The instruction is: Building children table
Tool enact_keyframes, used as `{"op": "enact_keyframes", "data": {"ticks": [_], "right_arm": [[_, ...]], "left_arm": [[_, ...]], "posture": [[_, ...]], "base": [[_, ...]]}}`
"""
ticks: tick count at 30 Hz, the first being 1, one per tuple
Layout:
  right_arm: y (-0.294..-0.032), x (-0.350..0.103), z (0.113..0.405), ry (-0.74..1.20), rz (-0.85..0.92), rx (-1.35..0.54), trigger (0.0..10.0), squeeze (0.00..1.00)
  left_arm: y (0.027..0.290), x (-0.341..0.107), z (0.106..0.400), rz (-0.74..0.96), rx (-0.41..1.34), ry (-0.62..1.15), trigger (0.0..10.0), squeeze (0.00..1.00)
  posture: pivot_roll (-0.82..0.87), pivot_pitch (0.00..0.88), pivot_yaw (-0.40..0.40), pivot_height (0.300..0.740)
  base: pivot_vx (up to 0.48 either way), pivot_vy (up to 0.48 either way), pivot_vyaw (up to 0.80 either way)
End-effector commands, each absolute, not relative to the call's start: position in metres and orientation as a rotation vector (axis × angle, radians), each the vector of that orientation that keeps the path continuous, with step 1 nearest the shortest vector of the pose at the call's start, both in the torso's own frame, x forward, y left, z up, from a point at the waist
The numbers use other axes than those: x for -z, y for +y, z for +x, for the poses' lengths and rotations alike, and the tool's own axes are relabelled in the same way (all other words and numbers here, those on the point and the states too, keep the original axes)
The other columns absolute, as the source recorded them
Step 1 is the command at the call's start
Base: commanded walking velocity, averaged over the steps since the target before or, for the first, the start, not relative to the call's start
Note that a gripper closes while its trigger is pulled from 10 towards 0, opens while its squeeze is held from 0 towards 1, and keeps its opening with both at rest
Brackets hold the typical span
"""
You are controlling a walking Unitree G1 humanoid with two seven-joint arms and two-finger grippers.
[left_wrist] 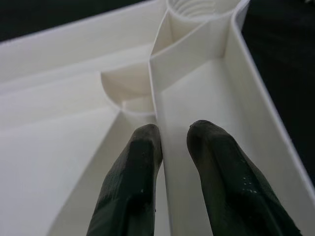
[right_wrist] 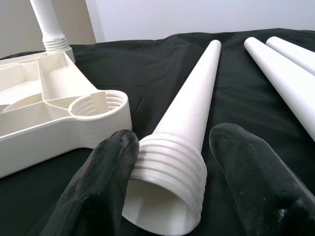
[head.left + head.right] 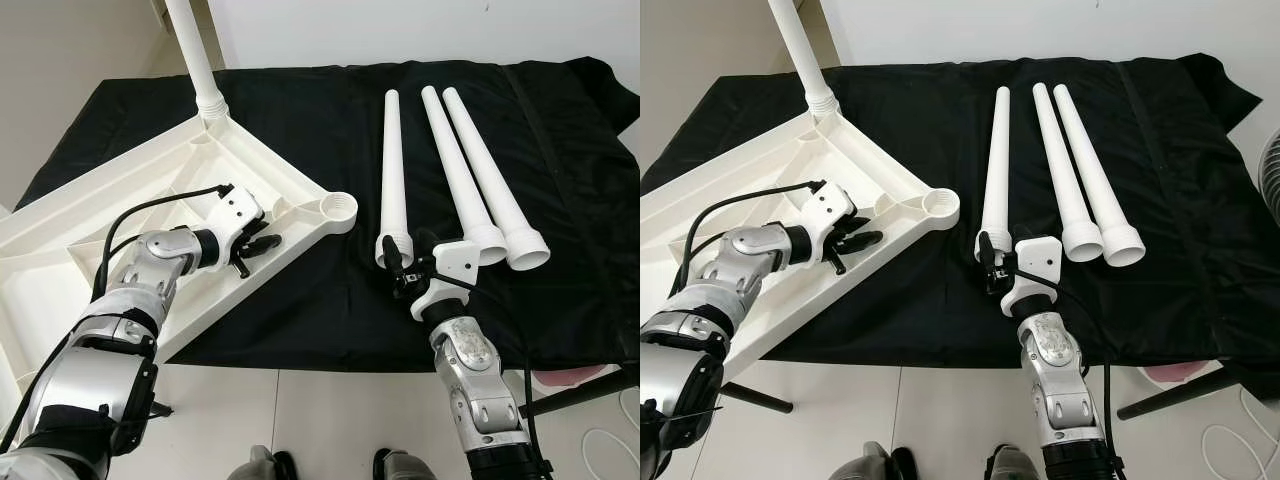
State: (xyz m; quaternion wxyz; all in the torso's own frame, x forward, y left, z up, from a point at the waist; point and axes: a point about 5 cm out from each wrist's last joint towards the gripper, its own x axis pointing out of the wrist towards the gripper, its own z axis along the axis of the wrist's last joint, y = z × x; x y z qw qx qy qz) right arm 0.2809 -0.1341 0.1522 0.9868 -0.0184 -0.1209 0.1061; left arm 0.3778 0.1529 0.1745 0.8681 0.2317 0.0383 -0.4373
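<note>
Black cloth point(image 3: 320, 110) on table, white walls

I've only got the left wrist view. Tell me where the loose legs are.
Observer: Three loose legs lie side by side on the black cloth, right of the upturned tabletop.
Operator: Report the right gripper.
Observer: The right gripper sits at the leftmost leg's threaded end, fingers open on either side of it.
Operator: Give me the fitted legs.
Observer: One fitted leg stands screwed into the tabletop's far corner.
</note>
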Motion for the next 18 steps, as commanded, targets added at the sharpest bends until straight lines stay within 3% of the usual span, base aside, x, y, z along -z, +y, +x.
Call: {"op": "enact_keyframes", "data": {"ticks": [1,8,14,18], "right_arm": [[-0.132,-0.148,0.282,-0.22,-0.021,-0.22,10.0,0.0],[-0.131,-0.149,0.284,-0.226,-0.021,-0.228,10.0,0.0],[-0.13,-0.15,0.285,-0.23,-0.02,-0.23,10.0,0.0],[-0.13,-0.15,0.287,-0.231,-0.022,-0.229,10.0,0.0]], "left_arm": [[0.154,-0.185,0.378,0.474,0.947,0.058,10.0,0.0],[0.148,-0.228,0.371,0.397,1.06,-0.078,10.0,0.0],[0.145,-0.217,0.365,0.452,1.097,-0.04,10.0,0.0],[0.138,-0.193,0.363,0.439,1.056,0.08,10.0,0.0]], "posture": [[-0.12,0.136,0.114,0.74],[-0.11,0.134,0.113,0.74],[-0.11,0.132,0.113,0.74],[-0.11,0.132,0.113,0.74]], "base": [[0.0,0.0,0.0],[0.0,0.0,0.0],[0.0,0.0,0.0],[0.0,0.0,0.0]]}}
